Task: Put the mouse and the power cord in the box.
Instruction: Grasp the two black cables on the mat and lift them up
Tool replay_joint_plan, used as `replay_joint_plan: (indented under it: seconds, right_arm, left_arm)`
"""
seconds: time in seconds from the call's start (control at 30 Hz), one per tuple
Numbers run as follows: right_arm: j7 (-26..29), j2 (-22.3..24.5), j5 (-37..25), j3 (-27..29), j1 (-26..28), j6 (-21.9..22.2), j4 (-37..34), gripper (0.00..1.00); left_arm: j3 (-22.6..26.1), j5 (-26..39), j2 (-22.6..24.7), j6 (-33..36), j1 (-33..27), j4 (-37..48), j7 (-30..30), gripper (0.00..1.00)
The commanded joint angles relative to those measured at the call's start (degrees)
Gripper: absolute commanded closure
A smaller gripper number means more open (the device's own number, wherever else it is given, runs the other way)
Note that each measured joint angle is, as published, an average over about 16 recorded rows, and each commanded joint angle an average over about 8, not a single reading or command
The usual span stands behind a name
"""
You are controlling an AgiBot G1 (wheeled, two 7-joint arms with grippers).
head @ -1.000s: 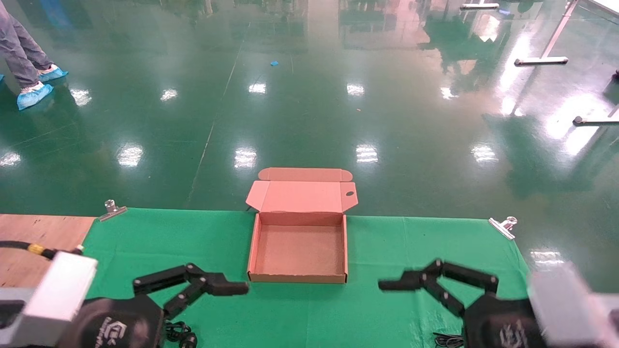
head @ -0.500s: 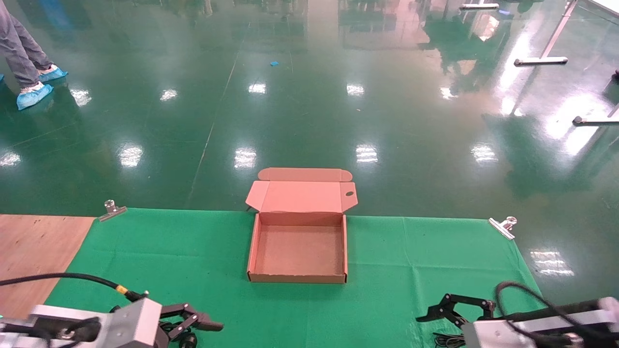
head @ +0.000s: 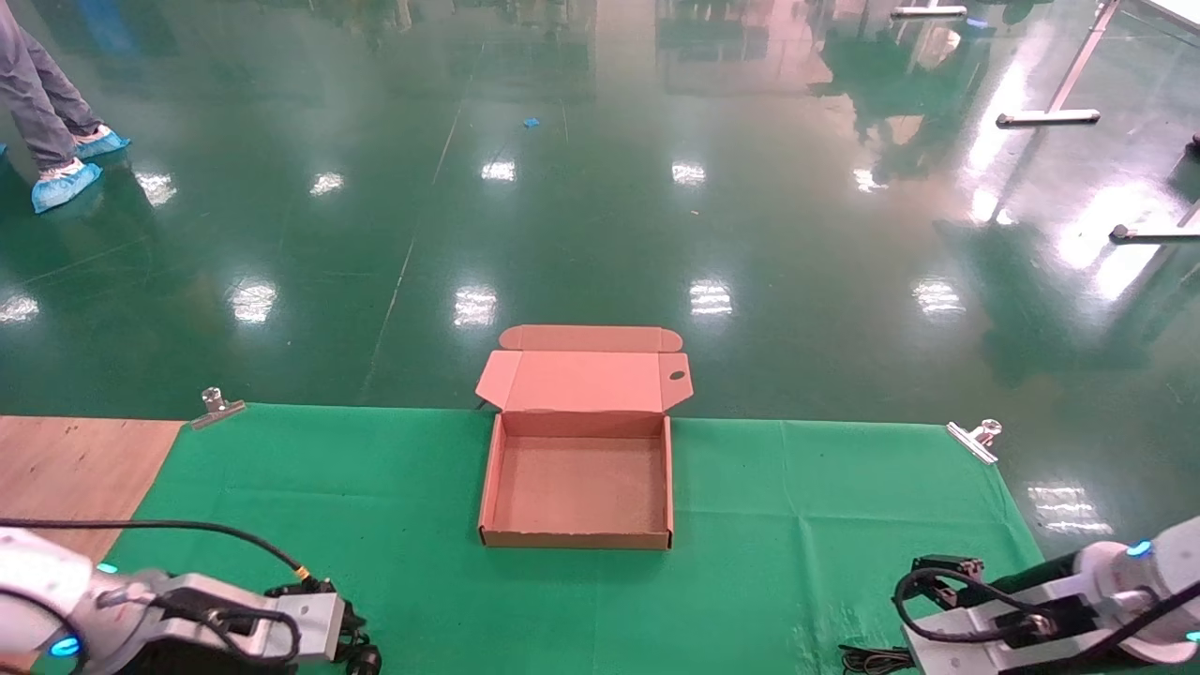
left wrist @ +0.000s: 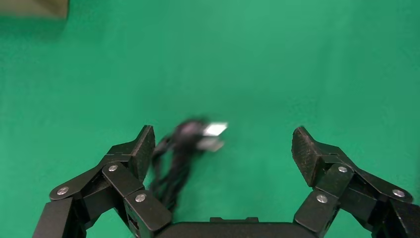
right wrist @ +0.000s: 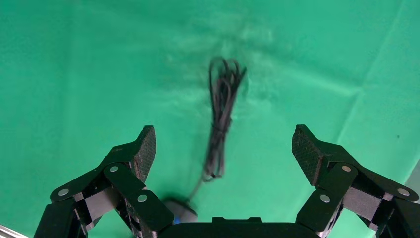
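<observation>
The box (head: 577, 483) stands open in the middle of the green cloth, its lid flap folded back and its inside bare. In the left wrist view the power cord (left wrist: 182, 151), a black bundle with pale plug prongs, lies on the cloth close to one finger of my open left gripper (left wrist: 223, 140). Its plug (head: 364, 661) peeks out beside my left wrist in the head view. My right gripper (right wrist: 223, 140) hangs open over the mouse's thin cable bundle (right wrist: 223, 111). The mouse (right wrist: 181, 211) itself shows only partly, at the gripper's base.
Metal clips (head: 217, 406) (head: 975, 439) pin the green cloth (head: 797, 525) at its far corners. Bare wood tabletop (head: 66, 464) lies to the left. A corner of the box (left wrist: 34, 7) shows in the left wrist view. A person's feet (head: 66, 178) stand far off.
Both arms have pulled back and down to the near edge; their fingers, spread beside the box a second ago, have left the head view and now hover over the cord and the mouse cable.
</observation>
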Motion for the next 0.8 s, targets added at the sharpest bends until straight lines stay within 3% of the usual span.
replay_joint_plan:
  seconds: [0.03, 0.33, 0.8]
  right_arm:
    - [-1.8, -1.7, -2.7, -1.1, 0.6, 1.6, -2.8, 0.00]
    - [-9.7, -8.4, -5.3, -2.2, 2.1, 9.0, -19.0, 0.00]
    - [-20.9, -15.1, -4.3, -1.7, 5.3, 15.9, -39.7, 0.00]
  left_arm:
    - [1.4, 3.2, 2.1, -2.8, -1.5, 4.0, 2.4, 0.00]
    - [3.1, 7.0, 7.1, -9.7, -5.1, 15.9, 9.4, 0.00]
    - [2.5, 6.6, 8.3, -14.7, -7.8, 24.7, 15.2, 0.00]
